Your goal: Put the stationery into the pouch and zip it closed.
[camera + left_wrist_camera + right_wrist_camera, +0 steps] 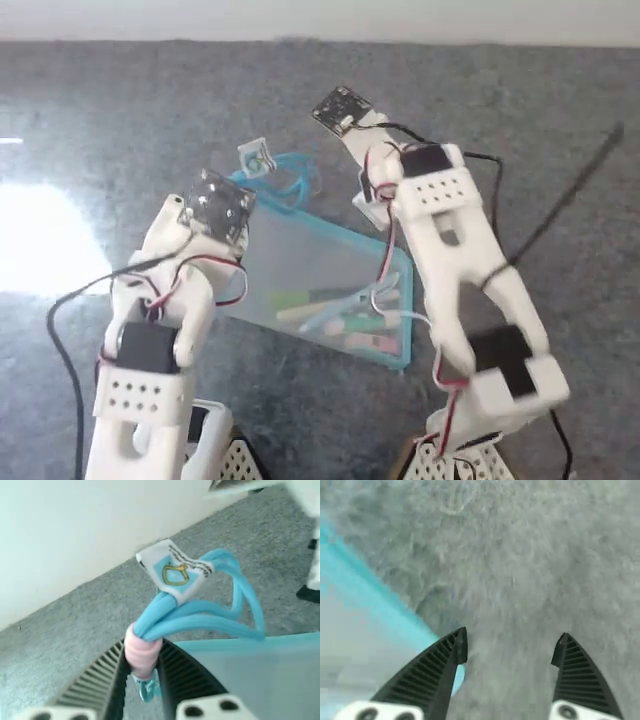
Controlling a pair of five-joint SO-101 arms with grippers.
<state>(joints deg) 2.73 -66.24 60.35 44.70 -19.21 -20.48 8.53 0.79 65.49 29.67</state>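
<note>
Pink cord sleeve sits clamped between the left gripper's jaws, the teal pouch stretching lengthwise away from it, while the partly open right gripper hovers beside its edge, holding nothing.

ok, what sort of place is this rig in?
Probably an indoor test bench: grey stone-look tabletop, plain white wall behind it, blue-edged pouch laid out for the task.
</note>
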